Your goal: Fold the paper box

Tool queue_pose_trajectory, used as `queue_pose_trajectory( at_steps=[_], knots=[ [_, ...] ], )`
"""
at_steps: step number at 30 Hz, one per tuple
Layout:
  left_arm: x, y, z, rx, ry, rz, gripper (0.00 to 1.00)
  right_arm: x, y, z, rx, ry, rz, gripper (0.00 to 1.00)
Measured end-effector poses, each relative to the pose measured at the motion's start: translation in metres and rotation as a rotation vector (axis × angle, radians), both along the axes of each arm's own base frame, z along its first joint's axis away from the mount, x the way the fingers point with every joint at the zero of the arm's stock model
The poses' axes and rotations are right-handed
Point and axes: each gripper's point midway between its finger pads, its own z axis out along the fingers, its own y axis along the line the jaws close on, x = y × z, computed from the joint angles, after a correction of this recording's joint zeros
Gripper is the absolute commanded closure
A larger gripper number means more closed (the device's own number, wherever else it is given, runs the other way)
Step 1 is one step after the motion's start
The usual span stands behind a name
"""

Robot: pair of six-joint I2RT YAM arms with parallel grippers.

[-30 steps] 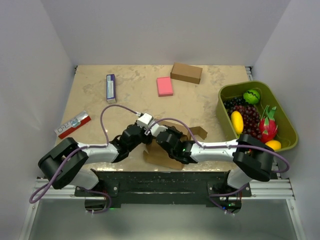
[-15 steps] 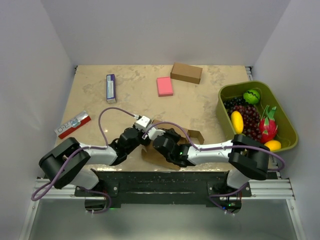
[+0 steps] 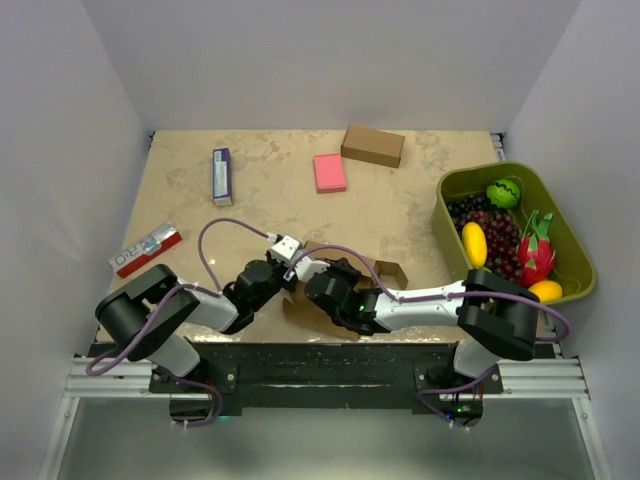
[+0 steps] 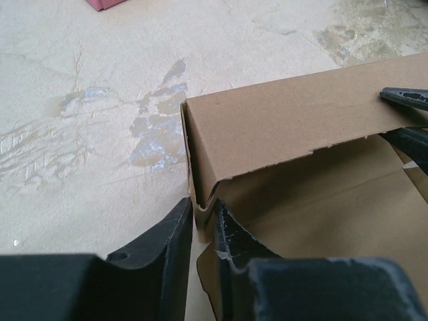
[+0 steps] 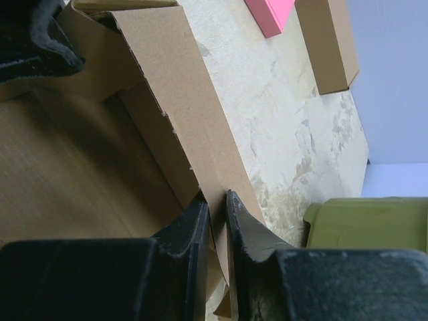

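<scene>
Left pincer newly tighter on the paper box corner.

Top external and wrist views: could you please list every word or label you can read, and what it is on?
Nothing reads clearly.
Red-and-white packet: lettering, too blurred.
Blue-and-white carton: print too small.
Paper box: no print visible.

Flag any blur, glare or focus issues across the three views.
Top external: even diffuse light, sharp throughout, no glare. Left wrist: the paper box is crisp, the left gripper is dark and soft near the lens; pale bluish patches on the table, glare or stain unclear. Right wrist: the right gripper is likewise dark, the pink block behind slightly soft.
</scene>
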Motion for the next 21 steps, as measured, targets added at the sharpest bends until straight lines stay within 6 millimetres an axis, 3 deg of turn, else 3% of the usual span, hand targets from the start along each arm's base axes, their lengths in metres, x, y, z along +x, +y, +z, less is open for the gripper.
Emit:
queue_pose_trajectory(
  at_steps=[12,21],
  knots=[
    [-0.001,0.008,-0.002,-0.03,-0.04,0.094,1.0,0.0,0.003,0.0,0.016,0.003,0.005,0.98],
    [0.014,0.011,-0.001,-0.056,-0.037,0.311,1.0,0.002,0.006,0.002,0.084,0.002,-0.019,0.98]
  ],
)
